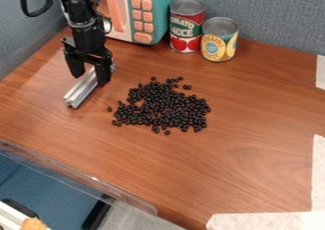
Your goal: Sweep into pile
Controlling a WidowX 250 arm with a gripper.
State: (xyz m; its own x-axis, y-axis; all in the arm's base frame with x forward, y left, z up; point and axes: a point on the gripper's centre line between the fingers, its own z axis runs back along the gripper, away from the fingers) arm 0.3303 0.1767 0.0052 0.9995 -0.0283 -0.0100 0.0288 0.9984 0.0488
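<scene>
Black beans (162, 105) are lying in a loose, uneven patch near the middle of the table (254, 110), bunching thickly at the centre and thinning toward the rim, with a few strays sitting just apart on the left, upper and lower sides.

At the far left, a grey-blue partition (22, 43) is standing behind the table, and a clear plastic strip (76, 172) is running slantwise along the table's lower-left edge. The black gripper (90, 79) is hanging at the upper left, pointing downward, its two fingers standing well apart. A silvery metal bar (81, 91) is lying at a slant by the fingers, its near end pointing to the lower left and its other end passing behind the right-hand finger in the view; whether the fingers are touching it, I cannot tell. The beans are spreading to the right of this bar, apart from it.

Behind the gripper and the beans, a teal and white toy microwave (155, 15) with a pink handle and buttons is standing upright. Just right of it, a tall red can (185, 32) is standing beside a shorter yellow can (219, 46). Pale tape (320, 172) is running along the right side.
</scene>
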